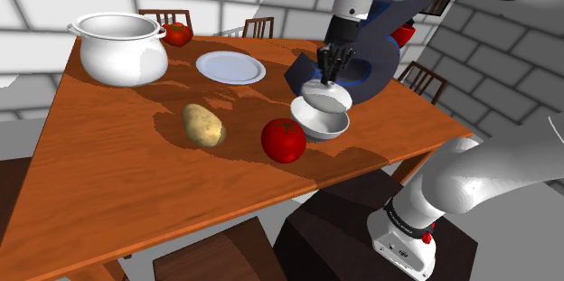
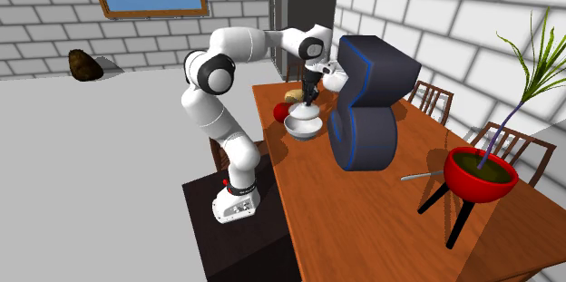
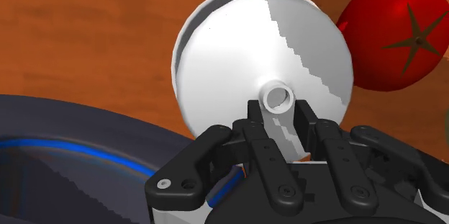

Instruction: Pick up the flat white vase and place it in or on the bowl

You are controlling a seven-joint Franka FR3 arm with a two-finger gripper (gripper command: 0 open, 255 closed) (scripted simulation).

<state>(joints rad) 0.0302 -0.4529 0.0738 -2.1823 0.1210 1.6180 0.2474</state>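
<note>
My black gripper (image 1: 329, 60) hangs straight down over the white bowl (image 1: 318, 126) near the table's edge, shut on the short neck of the flat white vase (image 1: 326, 97). The vase's round flat body sits just above the bowl's rim, tilted a little; I cannot tell whether it touches. In the wrist view the vase's neck (image 3: 278, 117) is clasped in the gripper (image 3: 278, 112), and the bowl's rim (image 3: 180, 48) shows behind its body. The second exterior view shows the gripper (image 2: 311, 90) holding the vase (image 2: 309, 107) over the bowl (image 2: 304, 127).
A large dark object with blue trim (image 1: 378, 53) stands right behind the bowl. A red tomato (image 1: 283, 139) and a potato (image 1: 202, 124) lie beside it. Further back are a white plate (image 1: 230, 67), a white pot (image 1: 117, 49) and another tomato (image 1: 178, 32). Chairs ring the wooden table (image 1: 108, 189).
</note>
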